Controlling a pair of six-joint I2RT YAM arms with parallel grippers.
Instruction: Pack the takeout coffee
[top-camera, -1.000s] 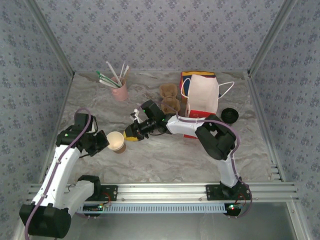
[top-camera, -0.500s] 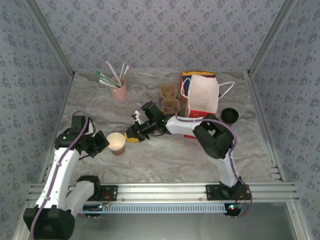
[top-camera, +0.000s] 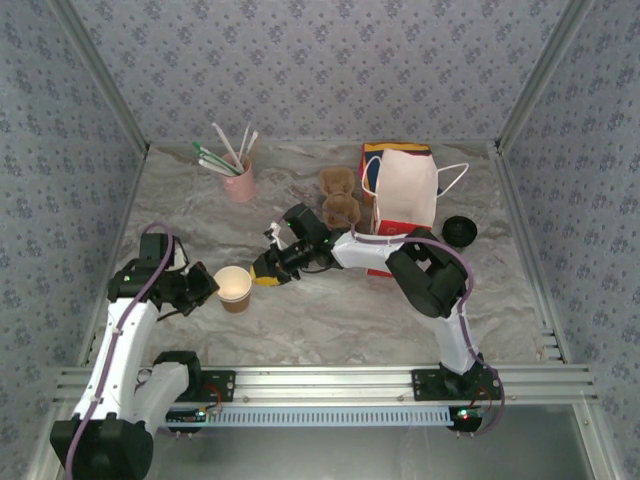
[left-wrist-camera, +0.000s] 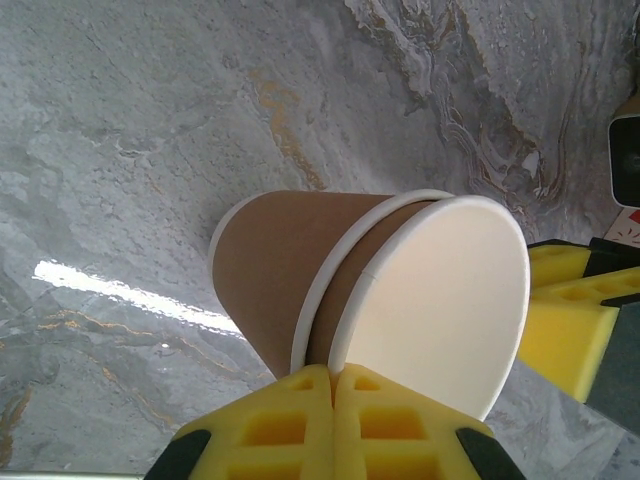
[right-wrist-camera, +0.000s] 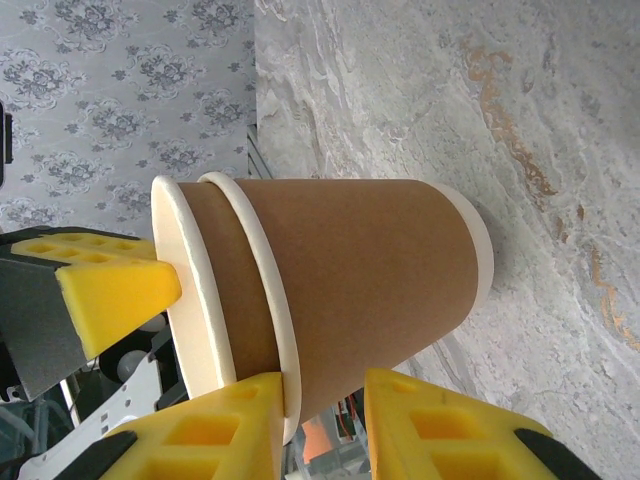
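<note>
Drifted slightly from the paper bag (top-camera: 405, 190) with left gripper (left-wrist-camera: 333, 395) clamped on lidless cup (top-camera: 234, 287) rim, right gripper (right-wrist-camera: 325, 420) half-open alongside, leaving black lids right of the bag, nearer the right gripper.

No legible text, label, brand, number or sign in any view; cups (left-wrist-camera: 280, 260): plain brown walls, plain white rims, unprinted in both wrist views; bag (top-camera: 405, 190): face toward the top camera blank white; its red and yellow parts too small to tell any print; lids (top-camera: 459, 231): plain black, too small to show any marking.
</note>
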